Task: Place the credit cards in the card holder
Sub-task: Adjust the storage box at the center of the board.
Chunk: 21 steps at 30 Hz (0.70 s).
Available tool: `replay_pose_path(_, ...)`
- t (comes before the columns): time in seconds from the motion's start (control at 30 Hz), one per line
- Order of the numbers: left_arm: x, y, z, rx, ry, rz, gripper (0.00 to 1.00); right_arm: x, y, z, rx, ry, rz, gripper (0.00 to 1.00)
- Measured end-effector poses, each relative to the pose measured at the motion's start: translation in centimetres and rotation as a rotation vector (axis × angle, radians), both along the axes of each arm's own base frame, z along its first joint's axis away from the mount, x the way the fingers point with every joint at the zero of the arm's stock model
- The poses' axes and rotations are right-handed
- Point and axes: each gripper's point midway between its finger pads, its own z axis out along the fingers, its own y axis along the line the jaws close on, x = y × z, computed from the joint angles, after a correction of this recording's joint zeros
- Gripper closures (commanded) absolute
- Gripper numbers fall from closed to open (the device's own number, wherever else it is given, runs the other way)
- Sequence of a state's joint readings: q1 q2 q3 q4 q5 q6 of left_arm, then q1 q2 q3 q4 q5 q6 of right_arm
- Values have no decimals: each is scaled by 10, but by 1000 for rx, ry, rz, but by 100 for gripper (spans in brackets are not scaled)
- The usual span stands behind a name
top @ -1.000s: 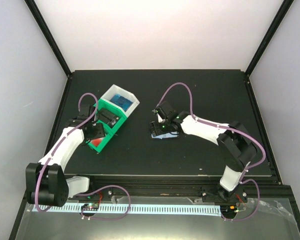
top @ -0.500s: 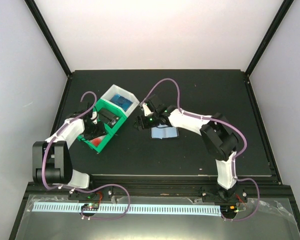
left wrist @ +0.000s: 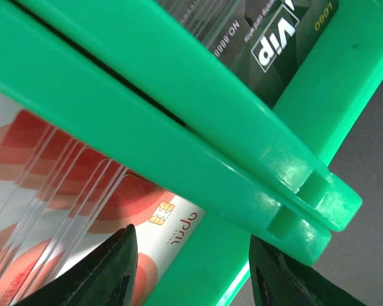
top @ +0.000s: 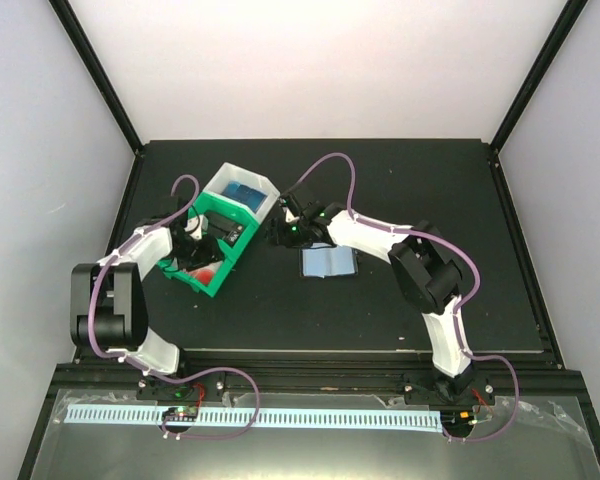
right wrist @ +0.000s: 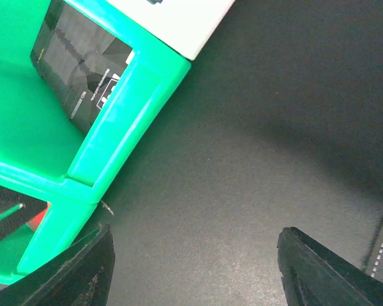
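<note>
**At the green tray (left wrist: pixel 179 140), a grab that could catch the wall**

On the left of the table (top: pixel 430 180), the left gripper (left wrist: pixel 193 274) was down in the green tray. Its jaws stood about half apart, straddling the tray's end wall, with one finger over the corner of a red card (left wrist: pixel 83 210). No pinch on either could be made out. The red card topped a fanned stack, and a dark card (left wrist: pixel 274 44) sat in the next compartment. The right gripper (right wrist: pixel 198 274) hung wide open and empty over bare table just beside the same tray, near the white tray (right wrist: pixel 179 16). The card holder (top: pixel 328 262) lay open, blue side up, mid-table, well apart from both trays.

The likely trouble was that closing from there could clamp plastic rather than card and drag or tip the tray. It could also lift several cards together, since their edges lay so close. With both arms crowding one tray, a bump between them was possible too, and a careless swing of the right arm could nudge the card holder.
</note>
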State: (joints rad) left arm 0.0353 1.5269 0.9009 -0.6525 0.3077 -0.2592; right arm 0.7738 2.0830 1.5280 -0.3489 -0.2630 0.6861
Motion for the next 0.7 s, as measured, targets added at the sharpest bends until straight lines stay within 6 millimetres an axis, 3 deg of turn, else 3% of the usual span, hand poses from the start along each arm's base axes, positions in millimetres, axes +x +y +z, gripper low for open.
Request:
replay_pose_path(0.13,5,-10,-4,-27,-5,-38,49,4,-5,0,-25,9,-45,29)
replay_pose_path(0.4,24,-18,9,97,-101,-131,31,0,-14,-5,-69,49,-77,29)
replay_pose_path(0.7,23,-6,13,179,-123,-125,36,8,13,25,41,17,-12,29)
